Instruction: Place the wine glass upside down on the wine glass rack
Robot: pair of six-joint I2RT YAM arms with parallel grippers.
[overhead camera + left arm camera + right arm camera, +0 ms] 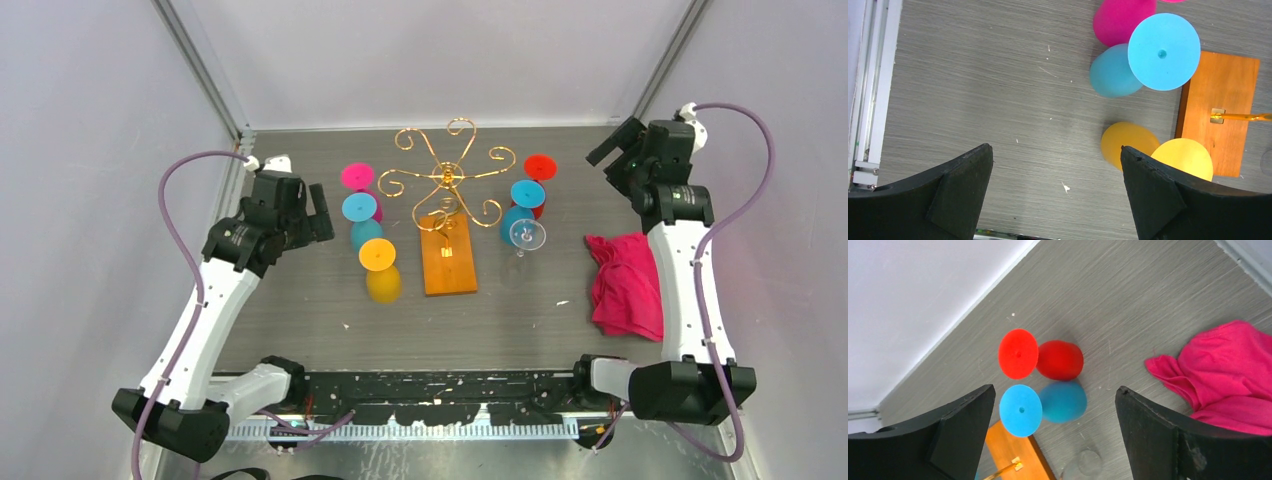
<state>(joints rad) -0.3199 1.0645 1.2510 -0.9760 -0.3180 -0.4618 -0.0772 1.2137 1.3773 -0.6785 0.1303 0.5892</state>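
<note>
The left end effector and right end effector both gape empty. The gold wire wine glass rack stands mid-tabletop, the yellow plastic wine glass just left of it, foot up; I'd pinch the stem, leaving the foot free

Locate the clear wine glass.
Top view: the clear wine glass sits just right of the wine glass rack's wooden base, in front of the right-hand blue glass and left of the pink cloth.
</note>
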